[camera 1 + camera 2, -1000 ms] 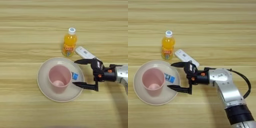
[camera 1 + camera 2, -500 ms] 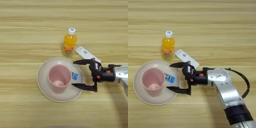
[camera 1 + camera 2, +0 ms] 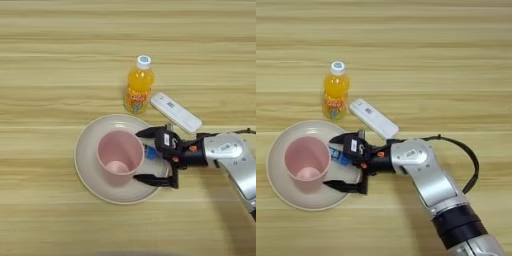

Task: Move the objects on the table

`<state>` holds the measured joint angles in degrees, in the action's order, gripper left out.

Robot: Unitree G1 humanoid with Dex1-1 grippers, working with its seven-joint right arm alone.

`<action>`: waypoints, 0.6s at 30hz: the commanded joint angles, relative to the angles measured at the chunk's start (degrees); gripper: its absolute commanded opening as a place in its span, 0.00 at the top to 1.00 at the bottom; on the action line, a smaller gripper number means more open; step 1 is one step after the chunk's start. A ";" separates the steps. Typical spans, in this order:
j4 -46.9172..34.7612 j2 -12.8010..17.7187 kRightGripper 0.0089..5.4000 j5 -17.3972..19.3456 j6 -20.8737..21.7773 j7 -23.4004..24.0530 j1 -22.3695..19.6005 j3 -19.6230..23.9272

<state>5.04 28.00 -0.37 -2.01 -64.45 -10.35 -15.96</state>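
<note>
Table [image 3: 50,60]: light wood, horizontal grain and plank lines, fills both views.
Orange-juice bottle [image 3: 138,85]: white cap, orange contents, a label band low on the body with print too small to read; stands on the bare wood just beyond the plate's far rim.
White remote [image 3: 175,112]: slim rectangle, set diagonally just right of the bottle; a small dark mark near its upper end, not legible.
Plate [image 3: 88,172]: round, cream-coloured, near the front of the table.
Pink cup [image 3: 119,155]: upright on the plate, open mouth up, nothing seen inside.
Blue stick [image 3: 340,156]: small blue tube with a white patch; rests on the plate right beside the cup; partly hidden by the gripper, so any label text cannot be made out.
Right gripper [image 3: 144,157]: two black fingers spread wide over the plate's right side, one on either side of the blue stick, not touching it as far as can be seen.
Forearm [image 3: 428,182]: silver, running off at the lower right edge; a black cable loops beside it.
</note>
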 commanded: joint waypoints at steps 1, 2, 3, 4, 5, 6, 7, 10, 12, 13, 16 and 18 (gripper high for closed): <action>0.11 0.77 0.03 -1.37 -1.69 1.72 -4.33 -0.57; 0.41 0.83 0.06 -1.65 -2.05 1.74 -4.57 -0.92; 0.64 0.90 0.10 -1.84 -2.39 1.80 -4.78 -1.26; 0.76 0.98 0.12 -1.93 -2.62 1.86 -4.94 -1.50; 0.75 1.09 0.14 -2.00 -2.85 1.87 -5.02 -1.65; 0.80 1.16 0.16 -2.07 -3.01 1.90 -5.11 -1.78; 0.83 1.24 0.20 -2.15 -3.10 1.92 -5.18 -1.90; 0.83 1.31 0.31 -2.24 -3.19 2.13 -5.34 -2.07; 0.81 1.31 0.34 -2.24 -3.19 2.23 -5.41 -2.13; 0.79 1.32 0.36 -2.24 -3.19 2.27 -5.43 -2.16; 0.78 1.33 0.42 -2.23 -3.19 2.38 -5.49 -2.21; 0.77 1.33 0.45 -2.23 -3.23 2.50 -5.53 -2.19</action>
<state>6.64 27.98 -1.01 -4.91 -64.22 -13.11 -18.56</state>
